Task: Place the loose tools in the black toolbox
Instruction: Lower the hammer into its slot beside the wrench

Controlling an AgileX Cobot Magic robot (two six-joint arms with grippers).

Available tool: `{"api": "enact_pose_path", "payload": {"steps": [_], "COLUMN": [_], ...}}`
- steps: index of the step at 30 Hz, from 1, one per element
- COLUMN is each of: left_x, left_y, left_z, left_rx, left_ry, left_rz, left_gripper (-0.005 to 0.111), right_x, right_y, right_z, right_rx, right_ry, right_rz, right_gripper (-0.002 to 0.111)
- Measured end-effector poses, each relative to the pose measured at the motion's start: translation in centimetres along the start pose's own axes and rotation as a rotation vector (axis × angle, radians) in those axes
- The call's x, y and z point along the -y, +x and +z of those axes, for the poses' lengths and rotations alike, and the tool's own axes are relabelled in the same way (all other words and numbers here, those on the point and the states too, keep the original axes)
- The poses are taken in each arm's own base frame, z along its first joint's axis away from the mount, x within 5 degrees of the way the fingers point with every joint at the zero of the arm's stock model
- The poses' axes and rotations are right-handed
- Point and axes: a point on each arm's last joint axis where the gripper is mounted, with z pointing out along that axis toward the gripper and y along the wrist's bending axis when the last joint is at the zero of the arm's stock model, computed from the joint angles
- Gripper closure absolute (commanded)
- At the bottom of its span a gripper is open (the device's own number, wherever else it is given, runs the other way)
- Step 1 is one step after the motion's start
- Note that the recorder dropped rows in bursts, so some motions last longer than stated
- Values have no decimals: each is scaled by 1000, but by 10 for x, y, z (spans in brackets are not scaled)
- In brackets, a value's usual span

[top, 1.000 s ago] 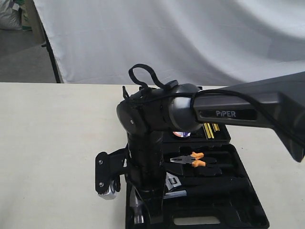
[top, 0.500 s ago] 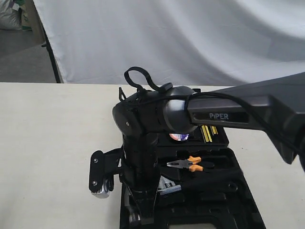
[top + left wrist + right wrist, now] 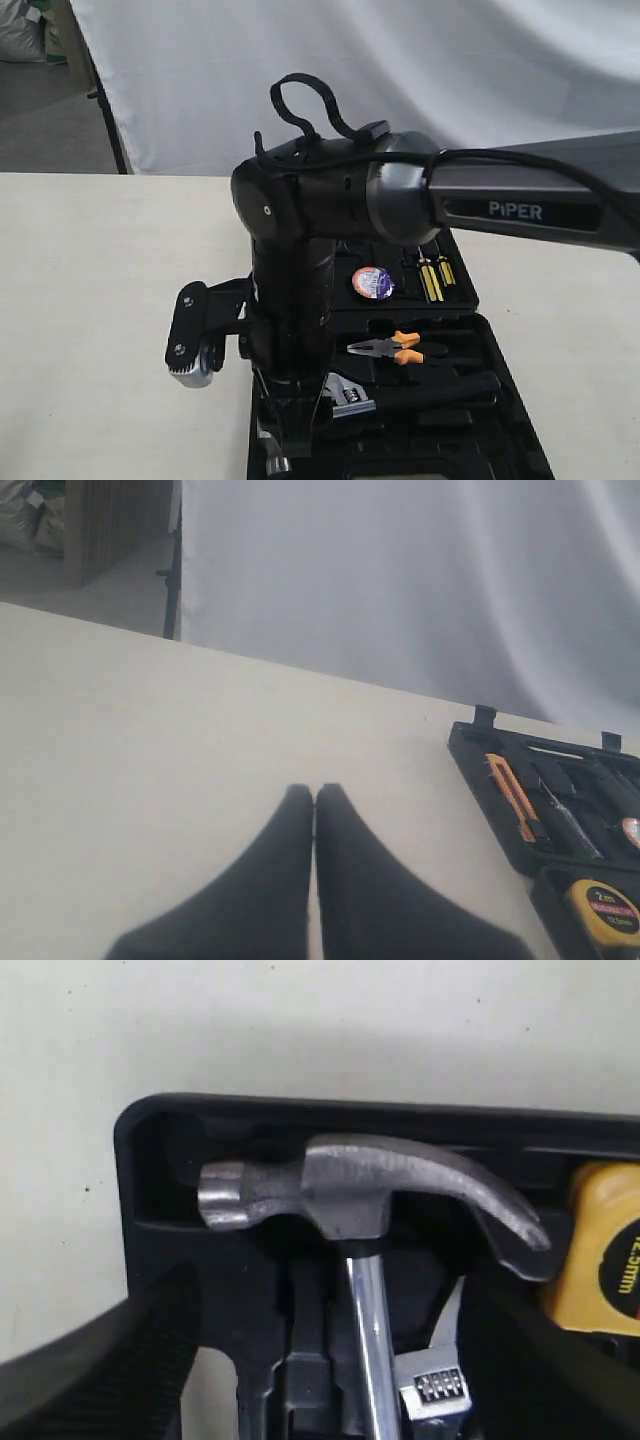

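in the black toolbox, hammer beside wrench

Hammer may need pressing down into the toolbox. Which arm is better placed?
Right. The right gripper, open, hangs directly over the hammer in the black toolbox; the left gripper is shut over the table, beside the box.

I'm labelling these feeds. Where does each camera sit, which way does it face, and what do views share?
Exterior: off the arms, facing across the table toward a white backdrop; the right arm reaches over the black toolbox.
Left wrist: wrist-mounted, looking past the left gripper, jaws shut, across the table to the toolbox.
Right wrist: wrist-mounted, looking down past the right gripper, jaws open, at the claw hammer.
Shared: both wrist views show the yellow tape measure; exterior and right wrist, the wrench.
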Motion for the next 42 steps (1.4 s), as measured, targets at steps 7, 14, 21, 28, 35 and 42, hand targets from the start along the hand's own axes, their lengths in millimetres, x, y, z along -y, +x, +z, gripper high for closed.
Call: {"api": "enact_pose_path", "payload": {"steps": [7, 14, 21, 28, 35, 42], "left_x": [0, 0, 0, 0, 0, 0], "left_y": [0, 0, 0, 0, 0, 0], "left_z": [0, 0, 0, 0, 0, 0], "left_rx": [0, 0, 0, 0, 0, 0], "left_ry": [0, 0, 0, 0, 0, 0], "left_rz": [0, 0, 0, 0, 0, 0], "left_gripper": [106, 106, 106, 106, 106, 106], "right_x": [17, 33, 40, 31, 27, 28], "right_y": [17, 24, 19, 24, 24, 24], "right_z": [4, 23, 24, 24, 26, 26], "right_rx": [15, 30, 94, 36, 41, 50], "right_ry": [-27, -31, 38, -54, -86, -69], "right_rz": [87, 138, 146, 153, 166, 165], "right_gripper": [77, 107, 109, 109, 109, 109]}}
